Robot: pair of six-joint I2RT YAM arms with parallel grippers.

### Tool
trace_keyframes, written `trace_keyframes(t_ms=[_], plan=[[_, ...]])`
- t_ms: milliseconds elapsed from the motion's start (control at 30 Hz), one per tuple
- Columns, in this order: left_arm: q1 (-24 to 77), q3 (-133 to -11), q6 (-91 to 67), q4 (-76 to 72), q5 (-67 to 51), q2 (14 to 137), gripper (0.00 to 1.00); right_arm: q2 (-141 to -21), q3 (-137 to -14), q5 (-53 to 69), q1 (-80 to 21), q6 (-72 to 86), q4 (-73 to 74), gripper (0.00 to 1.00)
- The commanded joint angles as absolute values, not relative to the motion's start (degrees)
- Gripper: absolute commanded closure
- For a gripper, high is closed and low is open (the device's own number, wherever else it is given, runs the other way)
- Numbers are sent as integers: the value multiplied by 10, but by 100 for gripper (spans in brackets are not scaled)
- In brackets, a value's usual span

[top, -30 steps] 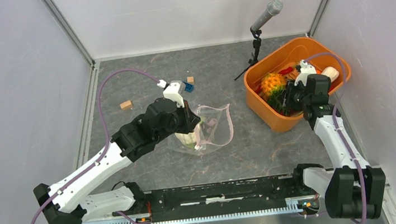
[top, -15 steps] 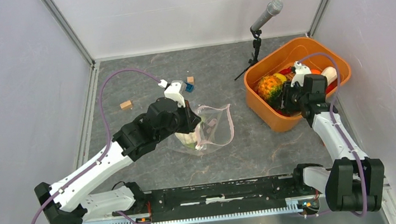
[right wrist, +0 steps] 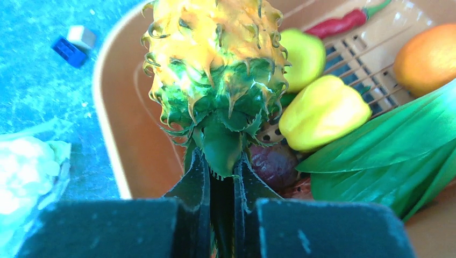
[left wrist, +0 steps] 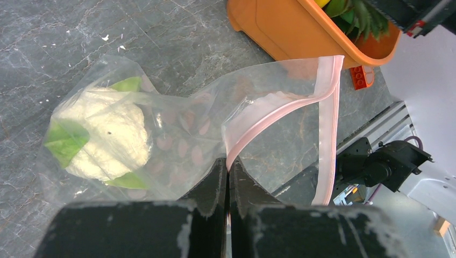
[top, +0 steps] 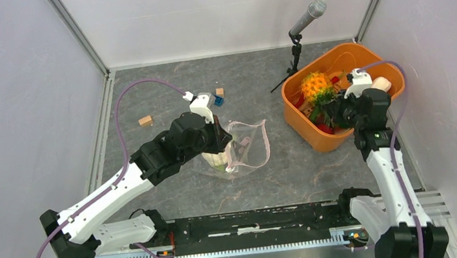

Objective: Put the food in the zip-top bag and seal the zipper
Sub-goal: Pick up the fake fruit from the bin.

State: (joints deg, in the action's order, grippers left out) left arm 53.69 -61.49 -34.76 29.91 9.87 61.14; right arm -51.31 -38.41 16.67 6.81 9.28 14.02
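Cauliflower inside bag, basket rightward

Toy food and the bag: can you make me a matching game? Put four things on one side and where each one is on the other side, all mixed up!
Things:
1. cauliflower
2. pineapple
3. yellow pepper
4. pink zipper

Where:
A. pinched in the left gripper
B. lying in the orange basket
C. inside the clear bag
D. held by its green leaves in the right gripper

Pairs: 1-C, 2-D, 3-B, 4-A
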Motion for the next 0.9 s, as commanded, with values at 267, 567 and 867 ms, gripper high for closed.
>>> trace_keyframes(t_ms=[267, 567, 867], plan=[[535, -621, -334, 286, 92, 611, 98, -382, -412, 367, 68, 197, 113, 100], [535, -625, -333, 281, 92, 617, 98, -340, -457, 578, 68, 216, 143, 100], [536, -657, -351, 289, 111, 631, 98, -314, -501, 631, 46, 200, 185, 100]])
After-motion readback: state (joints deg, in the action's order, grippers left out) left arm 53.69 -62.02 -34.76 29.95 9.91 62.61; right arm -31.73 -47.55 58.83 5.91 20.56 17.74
